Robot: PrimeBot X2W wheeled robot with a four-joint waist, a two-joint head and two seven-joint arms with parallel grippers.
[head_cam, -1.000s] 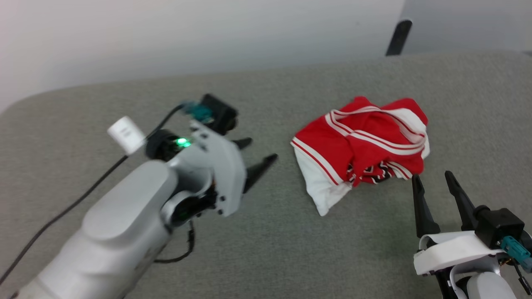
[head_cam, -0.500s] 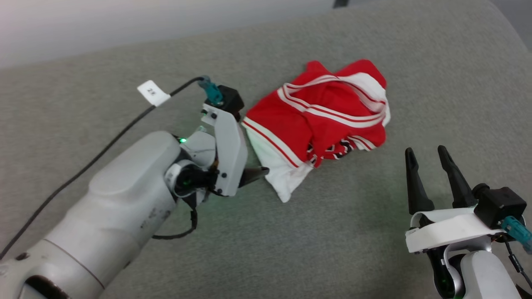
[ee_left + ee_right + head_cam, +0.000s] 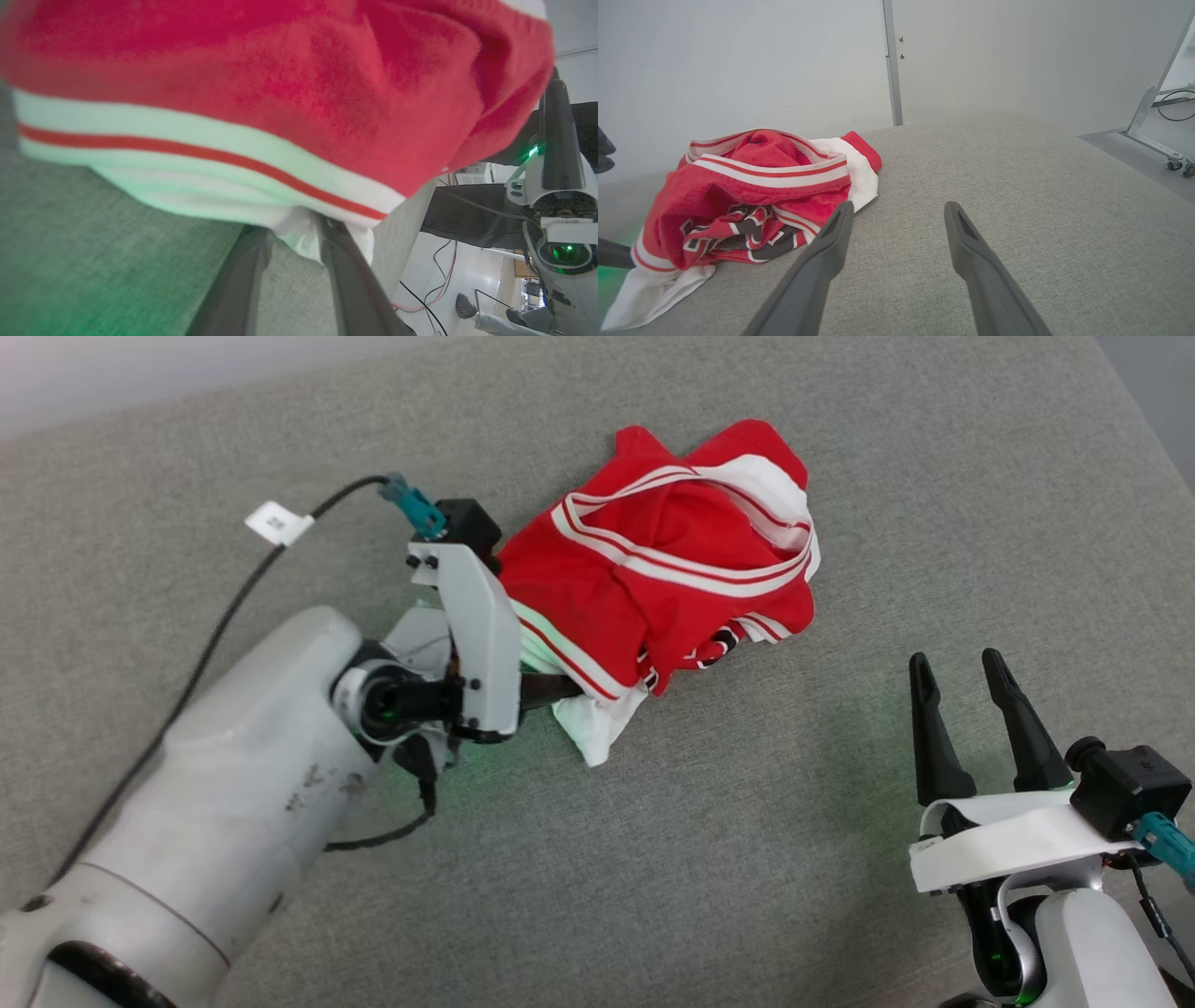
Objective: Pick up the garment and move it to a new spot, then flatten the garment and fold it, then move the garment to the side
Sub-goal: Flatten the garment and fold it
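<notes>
Two grippers flank the garment, crumpled on a grey padded surface: left gripper straddles its white hem, clamp uncertain, right gripper spread and empty; pick-up step, which next needs a firm pinch and lift.

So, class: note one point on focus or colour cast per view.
Left wrist view: the garment looms close and soft, green cast on the grey surface. Head view: sharp, faint green glow by its white edge. Right wrist view: crisp, evenly lit.

The left tool has reached the garment and nipped its white edge.
</notes>
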